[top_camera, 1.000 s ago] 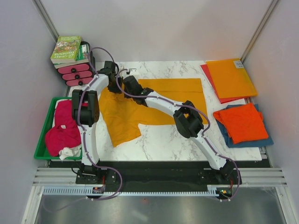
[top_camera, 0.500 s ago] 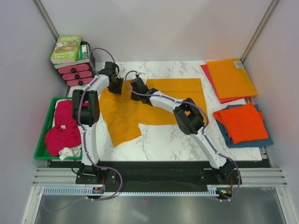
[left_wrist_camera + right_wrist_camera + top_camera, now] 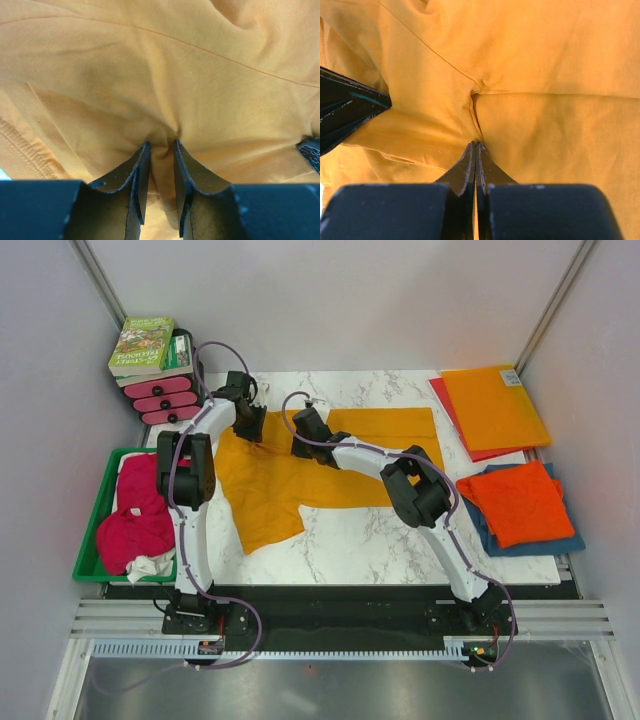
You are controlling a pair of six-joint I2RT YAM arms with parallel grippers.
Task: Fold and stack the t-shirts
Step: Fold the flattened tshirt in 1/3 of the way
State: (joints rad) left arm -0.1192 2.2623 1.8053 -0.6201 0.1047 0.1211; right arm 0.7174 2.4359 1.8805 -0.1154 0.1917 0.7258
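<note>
The golden-orange t-shirt point(image 3: 270, 485) lies spread over the middle of the marble table, partly folded. My left gripper point(image 3: 250, 423) is shut on a bunched fold of this shirt point(image 3: 162, 150) at its far left edge. My right gripper point(image 3: 303, 432) is shut on a thin pinch of the same shirt point(image 3: 530, 100), just to the right of the left gripper. A folded red-orange t-shirt point(image 3: 515, 502) lies on a folded blue one point(image 3: 485, 530) at the right. Magenta-pink shirts point(image 3: 135, 520) fill the green bin.
A green bin point(image 3: 95, 530) stands at the left edge. Books and pink boxes point(image 3: 155, 365) stand at the back left. Stiff orange and red sheets point(image 3: 492, 408) lie at the back right.
My right gripper has moved right, away from the left gripper, dragging the shirt cloth with it. The left gripper has hardly moved.
</note>
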